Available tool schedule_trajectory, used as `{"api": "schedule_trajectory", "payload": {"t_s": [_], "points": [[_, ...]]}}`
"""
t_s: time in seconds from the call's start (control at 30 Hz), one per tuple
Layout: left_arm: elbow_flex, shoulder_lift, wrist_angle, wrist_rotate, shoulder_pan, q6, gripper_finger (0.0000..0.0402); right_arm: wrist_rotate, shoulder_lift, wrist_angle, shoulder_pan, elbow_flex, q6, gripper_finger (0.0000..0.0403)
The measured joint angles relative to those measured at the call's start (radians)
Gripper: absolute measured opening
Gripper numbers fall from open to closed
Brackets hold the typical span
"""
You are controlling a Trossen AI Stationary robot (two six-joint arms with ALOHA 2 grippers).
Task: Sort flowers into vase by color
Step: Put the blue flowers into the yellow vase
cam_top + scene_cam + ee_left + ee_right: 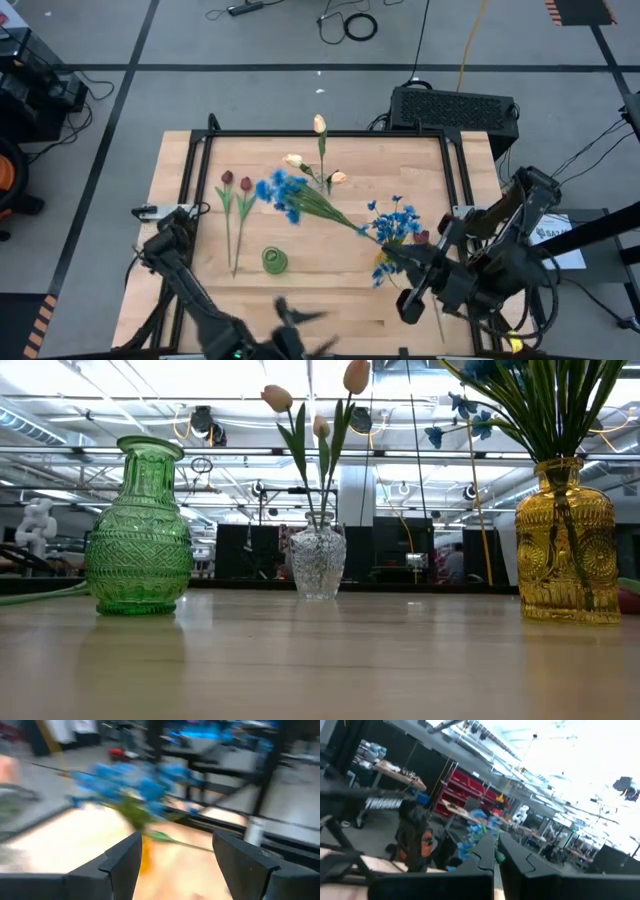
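While right tool (495, 857) clamped on blue flower stem (325, 209), left tool (175, 862) open, empty, above table (330, 280).

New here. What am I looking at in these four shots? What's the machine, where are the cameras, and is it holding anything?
It is a robot with two arms at a wooden table, each ending in a two-finger gripper. One camera looks straight down, one sits at table height, and one rides on each wrist.

Three vases stand on the table: a green vase that is empty, a clear vase with cream tulips, and a yellow vase with blue flowers. Two red tulips lie flat.

The right gripper is shut and seems to pinch the stem of one long blue flower. The left gripper is open and empty, at the table's near edge.
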Motion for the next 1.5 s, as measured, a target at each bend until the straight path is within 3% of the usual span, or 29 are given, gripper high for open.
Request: {"api": "schedule_trajectory", "payload": {"t_s": [0.17,0.3,0.4,0.6,0.7,0.93,1.1,1.37,1.5], "points": [[-0.01,0.105,0.591,0.267,0.069,0.359,0.0249,-0.062,-0.012,0.052,-0.006,0.0,-0.07,0.0],[-0.011,0.206,1.128,0.281,0.118,0.647,0.0237,-0.117,-0.012,0.105,0.0,0.0,-0.118,0.0],[-0.011,0.26,1.507,0.368,0.141,0.829,0.0215,-0.119,-0.012,0.157,0.018,0.0,-0.17,0.0],[-0.011,0.315,1.994,0.488,0.191,1.101,0.0166,-0.115,-0.012,0.274,0.083,0.0,-0.287,0.0],[-0.011,0.322,2.085,0.634,0.26,1.087,0.0153,-0.12,-0.012,0.288,0.107,0.0,-0.3,0.0],[0.008,0.32,2.086,1.073,0.46,0.62,0.015,-0.146,-0.012,0.287,0.129,0.0,-0.275,0.0],[0.038,0.319,2.087,1.287,0.55,0.546,0.0165,-0.139,-0.012,0.286,0.14,0.0,-0.275,0.0],[0.098,0.317,2.087,1.348,0.559,0.624,0.0266,-0.133,-0.012,0.284,0.142,0.0,-0.286,0.0],[0.123,0.317,2.088,1.346,0.557,0.627,0.0288,-0.113,-0.012,0.277,0.142,0.0,-0.286,0.0]]}}
